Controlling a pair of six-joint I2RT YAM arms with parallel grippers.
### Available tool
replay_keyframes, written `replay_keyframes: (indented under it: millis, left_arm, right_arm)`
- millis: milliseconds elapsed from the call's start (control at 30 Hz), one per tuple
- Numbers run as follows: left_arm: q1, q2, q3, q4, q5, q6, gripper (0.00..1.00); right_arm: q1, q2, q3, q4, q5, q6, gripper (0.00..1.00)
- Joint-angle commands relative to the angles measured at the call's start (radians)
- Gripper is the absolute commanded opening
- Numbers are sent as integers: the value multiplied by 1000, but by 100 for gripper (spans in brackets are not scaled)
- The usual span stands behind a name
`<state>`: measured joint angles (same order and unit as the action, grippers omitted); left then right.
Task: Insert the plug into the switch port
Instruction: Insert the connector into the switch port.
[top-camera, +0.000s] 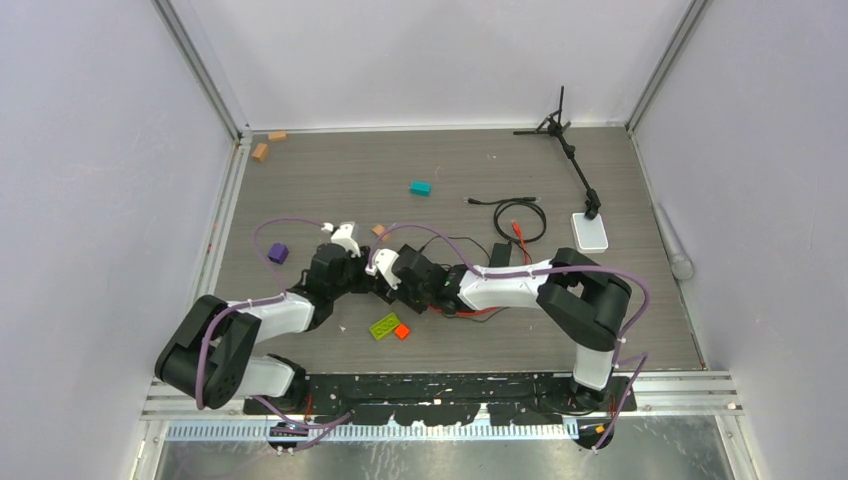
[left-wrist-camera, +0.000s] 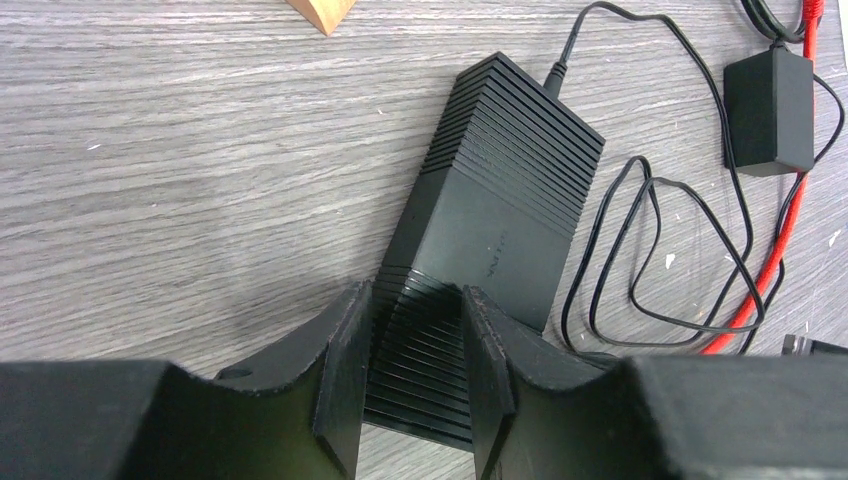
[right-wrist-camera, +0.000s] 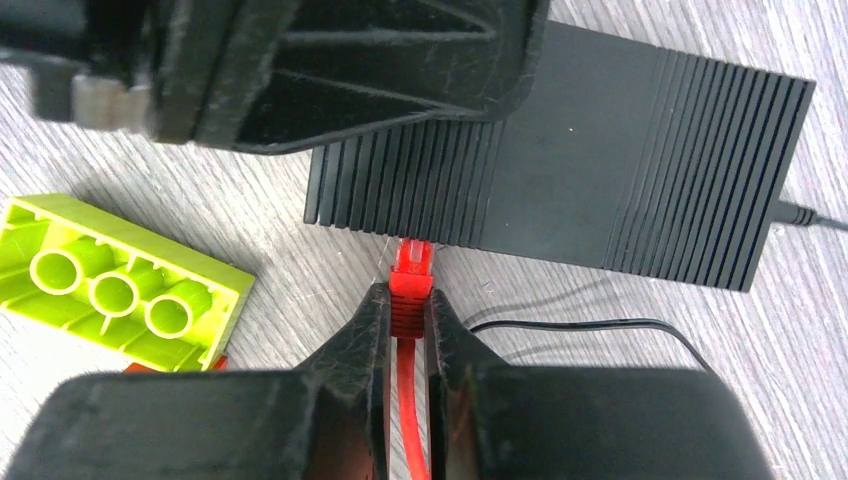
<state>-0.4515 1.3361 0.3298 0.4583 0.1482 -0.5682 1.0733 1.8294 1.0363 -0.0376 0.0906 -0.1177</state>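
Observation:
The switch (left-wrist-camera: 490, 220) is a black ribbed box held tilted up off the wood-grain table. My left gripper (left-wrist-camera: 415, 340) is shut on its near end, one finger on each side. In the right wrist view the switch (right-wrist-camera: 600, 150) lies crosswise ahead, with the left gripper (right-wrist-camera: 350, 60) over its left end. My right gripper (right-wrist-camera: 408, 300) is shut on the red plug (right-wrist-camera: 411, 275), and the red cable trails back between the fingers. The plug's tip reaches the switch's near side face; the port itself does not show. From above, both grippers (top-camera: 385, 285) meet at mid-table.
A lime green brick (right-wrist-camera: 120, 285) lies just left of the right gripper, a small orange piece (top-camera: 402, 331) beside it. The black power brick (left-wrist-camera: 768, 112), its thin black wire and the red cable (left-wrist-camera: 780, 250) lie right of the switch. A teal block (top-camera: 420, 187), purple block (top-camera: 278, 253) and white device (top-camera: 590, 231) sit farther off.

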Motion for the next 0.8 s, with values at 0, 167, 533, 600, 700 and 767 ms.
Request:
replay_keyframes:
  millis: [0,167,533,600,700,767]
  left_arm:
    - [-84,-11,-47,-90,216,-58,37]
    - [-99,-41,-64,-94,213,-71,37]
    - [-99,-37,11,-147,220,-30,37]
    - [-100,-29,13,-139,233,-31,37]
    - [-101,-32,4,-136,232,-29,37]
    - [-101,-38,-3,-136,229,-31,37]
  right_arm:
    - [-29,12,81,373,17,50,0]
    - [-52,42,104,349,17,74,0]
    - [-11,2,119,308,-148,-55,0]
    - [0,-1,137,297,-158,-67,0]
    - [9,0,154,290,-172,-71,0]
    - [15,1,157,286,-172,-74,0]
